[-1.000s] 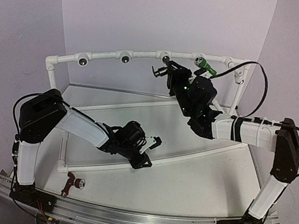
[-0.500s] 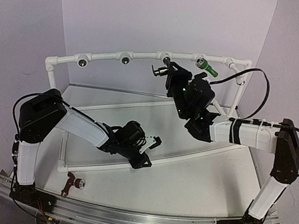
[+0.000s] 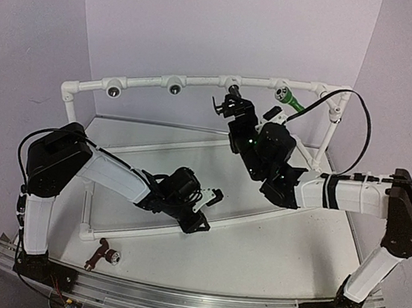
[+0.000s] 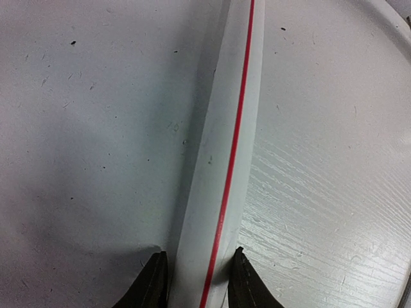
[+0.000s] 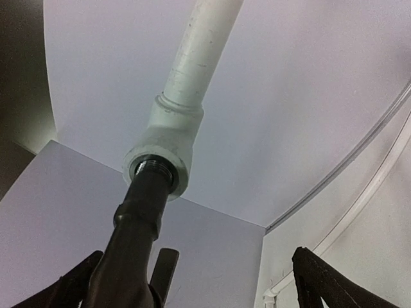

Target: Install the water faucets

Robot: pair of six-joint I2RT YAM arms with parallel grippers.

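Three faucets were in view. A small green tap fitting (image 3: 289,98) was seated in the white pipe frame's top rail (image 3: 143,80). A small reddish-brown tap fitting (image 3: 103,254) lay on the white table (image 3: 269,252) near the left arm's base. A small black tap fitting (image 5: 131,237) was entered by its silvery threaded mouth into a round white tee socket (image 5: 168,138).

The right gripper (image 5: 196,256) was seen spread wide, one finger just beside the black body and the other well apart. The fitting was therefore judged to be hanging by its thread alone. Bare thread was visible at the socket's mouth, so little engagement was assumed. The fitting could be shaken loose and dropped, or cross-threaded if turned while tilted.

The left gripper (image 4: 196,256) was pressed against both sides of the frame's white lower pipe with a red line (image 4: 225,147). Were that pinch loosened, the frame could be twisted under the turning force and the socket carried off line.
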